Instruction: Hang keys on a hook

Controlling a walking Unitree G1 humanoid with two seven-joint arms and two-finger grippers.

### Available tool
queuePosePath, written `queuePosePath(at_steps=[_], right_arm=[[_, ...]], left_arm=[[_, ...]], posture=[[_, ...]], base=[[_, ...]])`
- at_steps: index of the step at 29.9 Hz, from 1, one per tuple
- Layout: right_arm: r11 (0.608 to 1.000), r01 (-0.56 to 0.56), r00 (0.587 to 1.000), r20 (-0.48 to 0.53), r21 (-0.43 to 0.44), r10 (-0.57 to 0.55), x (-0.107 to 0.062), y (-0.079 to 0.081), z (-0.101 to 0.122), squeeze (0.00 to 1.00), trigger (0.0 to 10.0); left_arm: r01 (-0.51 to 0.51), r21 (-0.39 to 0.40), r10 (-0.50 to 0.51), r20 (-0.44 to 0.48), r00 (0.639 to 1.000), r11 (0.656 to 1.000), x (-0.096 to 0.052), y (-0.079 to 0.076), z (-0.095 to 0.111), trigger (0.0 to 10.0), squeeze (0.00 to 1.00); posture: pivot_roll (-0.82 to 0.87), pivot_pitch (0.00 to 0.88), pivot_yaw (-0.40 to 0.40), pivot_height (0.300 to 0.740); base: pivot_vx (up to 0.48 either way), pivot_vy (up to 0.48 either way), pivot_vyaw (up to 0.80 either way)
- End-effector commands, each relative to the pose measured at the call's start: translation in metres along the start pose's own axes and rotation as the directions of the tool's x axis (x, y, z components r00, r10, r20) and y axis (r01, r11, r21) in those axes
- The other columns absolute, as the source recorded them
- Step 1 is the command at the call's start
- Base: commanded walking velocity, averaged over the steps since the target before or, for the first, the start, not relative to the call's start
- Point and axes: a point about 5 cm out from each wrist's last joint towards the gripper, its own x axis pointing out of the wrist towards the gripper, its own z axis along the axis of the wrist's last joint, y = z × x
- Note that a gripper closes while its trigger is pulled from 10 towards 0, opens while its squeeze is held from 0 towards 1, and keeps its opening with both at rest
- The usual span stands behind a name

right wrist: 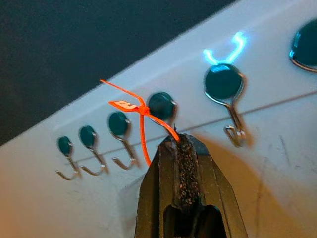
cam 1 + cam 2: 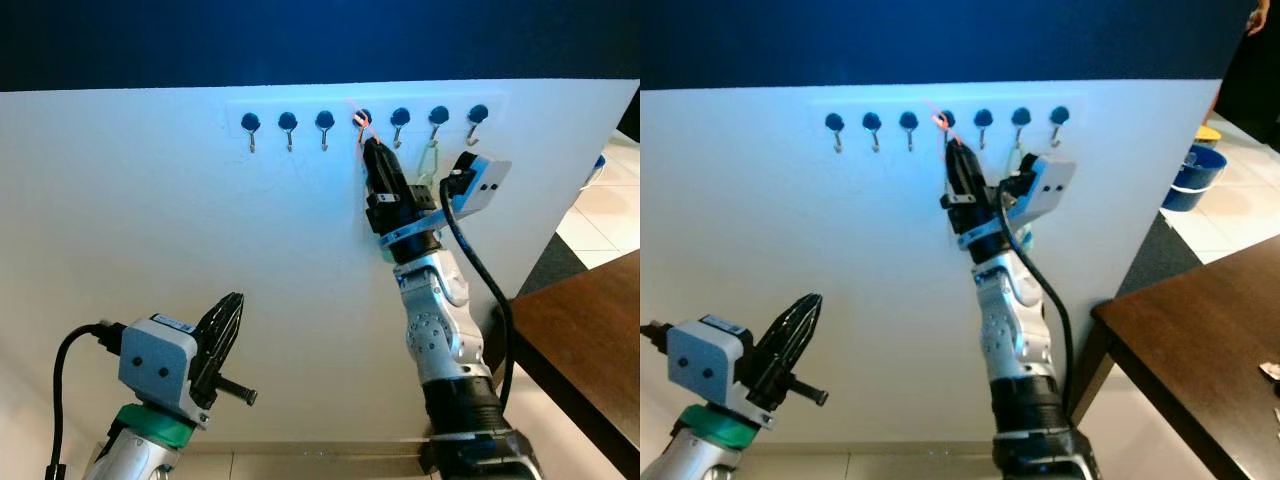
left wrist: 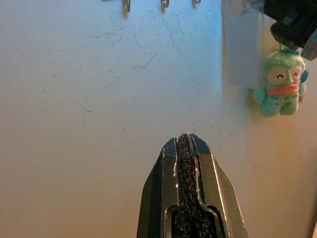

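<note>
- Left eye view: nearest, the left gripper (image 2: 228, 318) hangs idle, jaws pressed together.
- Farther, the right gripper (image 2: 378, 165) reaches up, jaws pinching an orange tie (image 1: 143, 116).
- Keys hidden; hook (image 1: 161, 106) directly beyond the fingertips, against the wall (image 2: 150, 230).

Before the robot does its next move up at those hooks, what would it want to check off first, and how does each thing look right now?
1. Right gripper shut on the orange tie: ok, the tie runs out from between its closed fingers.
2. Gripper at the row of hooks: ok, its tip is right at the fourth hook from the robot's left.
3. Tie looped over that hook: cannot tell, the fingers hide the hook's curl.
4. Plush charm hanging free: ok, it dangles beside the wall under the right arm.
5. Keys themselves secure: cannot tell, none can be made out.
6. Left gripper out of the way: ok, shut, low and apart.
</note>
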Motion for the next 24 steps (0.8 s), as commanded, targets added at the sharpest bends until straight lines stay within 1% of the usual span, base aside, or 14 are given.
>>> queuePosePath(at_steps=[1,2,3,5,6,8,13,17,24], right_arm=[[1.000,0.014,0.998,-0.058,0.012,-0.013,-0.001,-0.001,-0.010,0.00,10.0],[1.000,0.020,0.995,-0.099,0.001,-0.020,-0.001,-0.002,-0.014,0.00,10.0],[1.000,0.020,0.995,-0.099,0.001,-0.020,-0.001,-0.002,-0.014,0.00,10.0],[1.000,0.012,0.983,-0.182,-0.020,-0.016,-0.002,-0.003,-0.025,0.00,10.0],[1.000,0.012,0.983,-0.182,-0.020,-0.016,-0.002,-0.003,-0.025,0.00,10.0],[1.000,0.026,0.976,-0.216,-0.010,-0.027,-0.004,-0.003,-0.030,0.00,10.0],[0.999,0.041,0.964,-0.263,0.000,-0.040,-0.007,-0.004,-0.036,0.00,10.0],[1.000,0.023,0.955,-0.296,0.004,-0.021,-0.010,-0.002,-0.041,0.00,10.0],[1.000,0.006,0.956,-0.294,0.024,0.001,-0.014,0.002,-0.044,0.00,10.0]], left_arm=[[-0.009,0.013,0.009,-0.020,1.000,1.000,-0.002,0.002,-0.004,10.0,0.00],[-0.008,0.014,0.008,-0.021,1.000,1.000,-0.002,0.002,-0.004,10.0,0.00],[-0.008,0.014,0.008,-0.021,1.000,1.000,-0.002,0.002,-0.004,10.0,0.00],[-0.005,0.014,0.005,-0.023,1.000,1.000,-0.002,0.002,-0.004,10.0,0.00],[-0.005,0.014,0.005,-0.023,1.000,1.000,-0.002,0.002,-0.004,10.0,0.00],[-0.003,0.013,0.004,-0.025,1.000,1.000,-0.002,0.001,-0.004,10.0,0.00],[0.001,0.014,0.000,-0.028,1.000,1.000,-0.002,0.001,-0.005,10.0,0.00],[0.006,0.017,-0.006,-0.033,0.999,1.000,-0.003,0.001,-0.006,10.0,0.00],[0.006,0.019,-0.005,-0.032,0.999,1.000,-0.003,0.001,-0.006,10.0,0.00]], posture=[[-0.06,0.081,0.125,0.740],[-0.06,0.080,0.126,0.740],[-0.06,0.080,0.126,0.740],[-0.06,0.080,0.127,0.740],[-0.06,0.080,0.127,0.740],[-0.06,0.076,0.128,0.740],[-0.06,0.073,0.130,0.740],[-0.06,0.069,0.128,0.740],[-0.06,0.069,0.128,0.740]], base=[[0.000,0.000,0.00],[0.000,0.000,0.00],[0.000,0.000,0.00],[0.000,0.000,0.00],[0.000,0.000,0.00],[0.000,0.000,0.00],[0.000,0.000,0.00],[0.000,0.000,0.00],[0.000,0.000,0.00]])
